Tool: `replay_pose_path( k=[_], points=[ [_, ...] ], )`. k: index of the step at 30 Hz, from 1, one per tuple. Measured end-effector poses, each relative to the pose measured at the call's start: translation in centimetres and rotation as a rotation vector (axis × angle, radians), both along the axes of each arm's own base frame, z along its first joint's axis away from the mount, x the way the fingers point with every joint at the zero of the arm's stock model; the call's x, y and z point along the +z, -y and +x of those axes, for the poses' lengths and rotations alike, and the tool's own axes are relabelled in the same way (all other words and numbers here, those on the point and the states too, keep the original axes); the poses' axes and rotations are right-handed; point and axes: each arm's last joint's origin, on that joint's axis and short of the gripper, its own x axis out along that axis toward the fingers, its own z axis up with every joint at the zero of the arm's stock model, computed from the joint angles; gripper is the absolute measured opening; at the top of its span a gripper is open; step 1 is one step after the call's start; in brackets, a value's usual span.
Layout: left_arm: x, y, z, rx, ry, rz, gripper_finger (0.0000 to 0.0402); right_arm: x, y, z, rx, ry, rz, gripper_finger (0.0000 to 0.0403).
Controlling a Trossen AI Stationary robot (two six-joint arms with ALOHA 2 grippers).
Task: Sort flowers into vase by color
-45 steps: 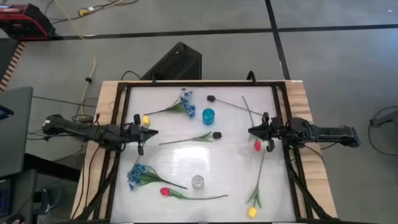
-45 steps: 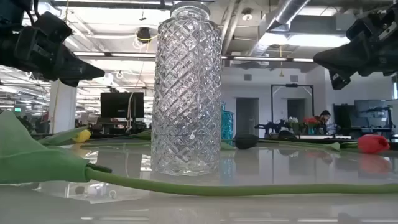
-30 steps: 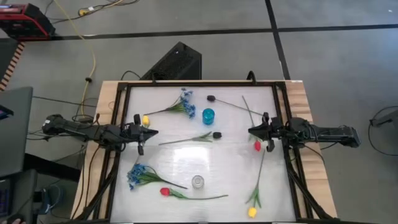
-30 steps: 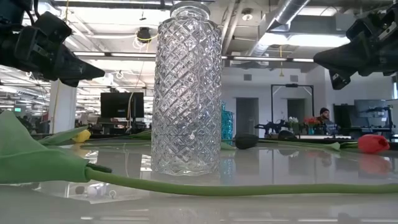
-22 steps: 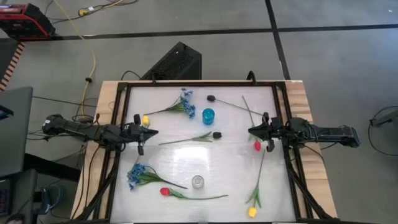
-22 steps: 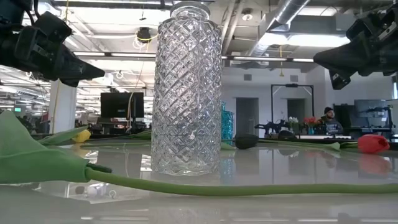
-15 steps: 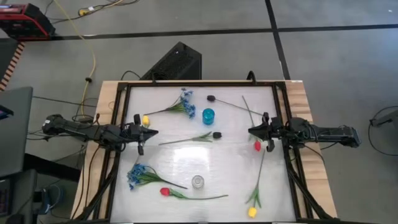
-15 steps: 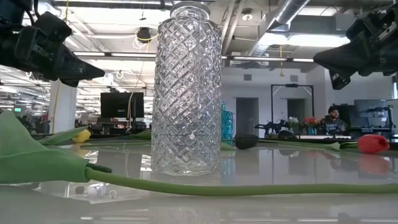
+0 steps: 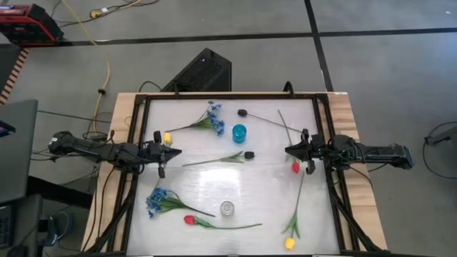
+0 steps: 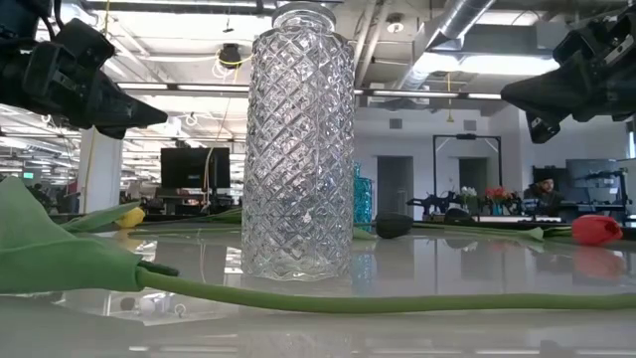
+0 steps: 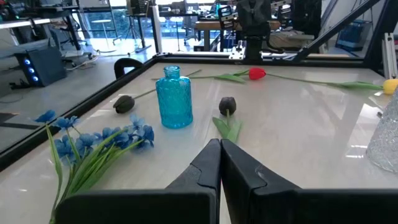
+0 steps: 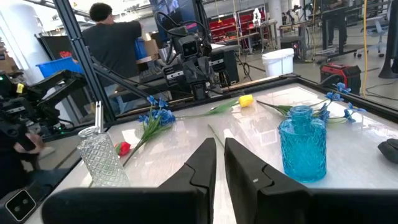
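Flowers lie flat and scattered on the white table. In the high view there is a blue spray (image 9: 213, 121) near the far edge and another (image 9: 156, 200) near left. A yellow tulip (image 9: 168, 138) lies by my left gripper (image 9: 173, 151). Dark buds lie at centre (image 9: 248, 154) and farther back (image 9: 243, 113). One red tulip (image 9: 295, 167) lies just near of my right gripper (image 9: 288, 149), another (image 9: 189, 220) lies by the clear vase (image 9: 227, 208). The blue vase (image 9: 238, 132) stands upright. Both grippers hover above the table, facing each other, the left shut and the right slightly open.
A black frame (image 9: 214, 95) runs round the table. A second yellow tulip (image 9: 289, 243) lies at the near right. In the low view the clear vase (image 10: 298, 149) stands close, with a green stem (image 10: 348, 298) lying before it. A person (image 12: 115, 43) stands beyond the left side.
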Motion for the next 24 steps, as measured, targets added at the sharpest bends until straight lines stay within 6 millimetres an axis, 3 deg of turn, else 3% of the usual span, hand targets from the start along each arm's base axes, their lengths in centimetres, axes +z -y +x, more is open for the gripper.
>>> replay_pose_path(
  k=[13, 15, 19, 24],
  points=[
    [0.0, 0.0, 0.0, 0.0, 0.003, -0.001, 0.0, 0.0, 0.0, 0.0, 0.0, 0.0, 0.0, 0.0063],
    [0.0, 0.0, 0.0, 0.004, 0.023, -0.091, 0.0, 0.0, 0.0, 0.0, 0.0, 0.0, 0.0, 0.0063],
    [0.1, 0.1, 0.0, 0.008, 0.107, -0.446, 0.0, 0.0, 0.0, 0.0, 0.0, 0.0, 0.0, 0.0063],
    [1.0, -0.6, -0.1, 0.22, 0.249, -0.42, 0.0, 0.2, 0.1, 0.0, -0.016, 0.013, -0.05, 0.0063]
  ],
)
